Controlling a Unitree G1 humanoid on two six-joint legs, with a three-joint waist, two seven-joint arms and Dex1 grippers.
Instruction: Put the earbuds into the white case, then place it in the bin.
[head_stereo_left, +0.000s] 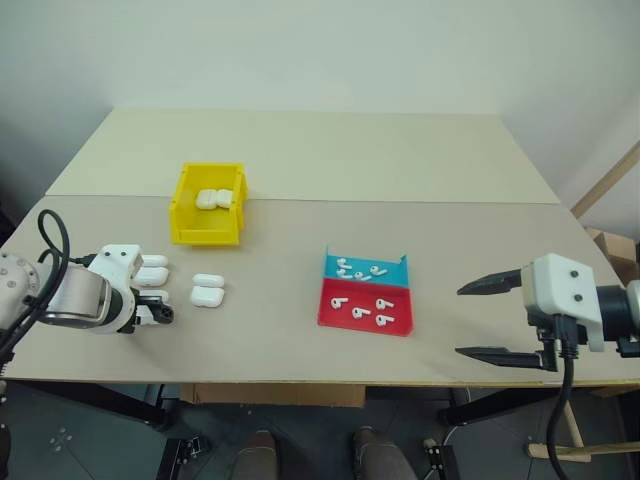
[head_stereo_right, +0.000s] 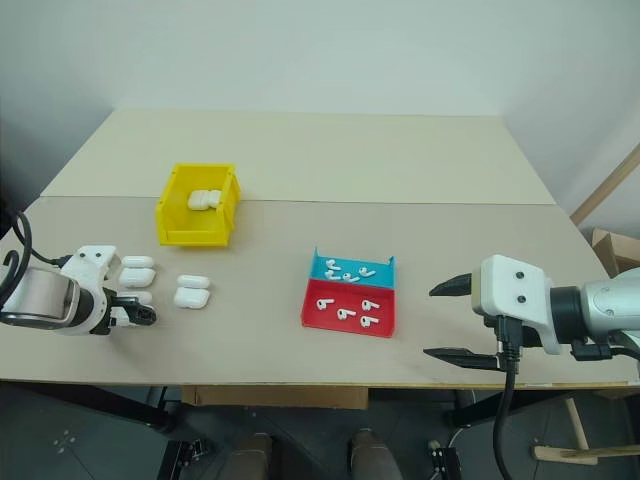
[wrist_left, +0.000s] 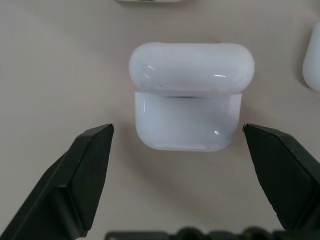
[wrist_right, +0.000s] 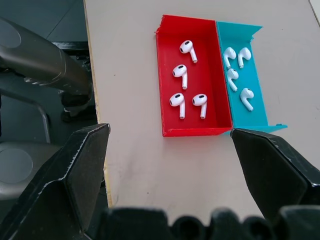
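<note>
The left claw (wrist_left: 177, 145) stands spread wide and grasps nothing; in the left wrist view a white case (wrist_left: 187, 100) lies on the bench (wrist_left: 60, 65) just ahead of it, framed between the two black fingers (wrist_left: 85, 170) with bare bench on either side, its lid shut or very nearly so; more cases (head_stereo_left: 208, 290) of the same kind lie just beyond that claw and beside it. The right claw (head_stereo_left: 490, 320) is likewise released and empty, hovering near the bench's front edge; ahead of it and well apart sits the red-and-blue tray (wrist_right: 162, 75), with four earbuds (wrist_right: 187, 85) loose in the red half and about four more in the blue half. Farthest from both claws, out past the cases on the left claw's side, stands the yellow bin (head_stereo_left: 205, 230), which already holds what look like two white cases.

The step in hand, as I judge it, is taking up a case. The next move calls for the left claw to sink straight on until its fingers flank the case's lower body, then close squarely; the shell looks glossy and rounded, so an off-centre pinch may let it squirt out.
</note>
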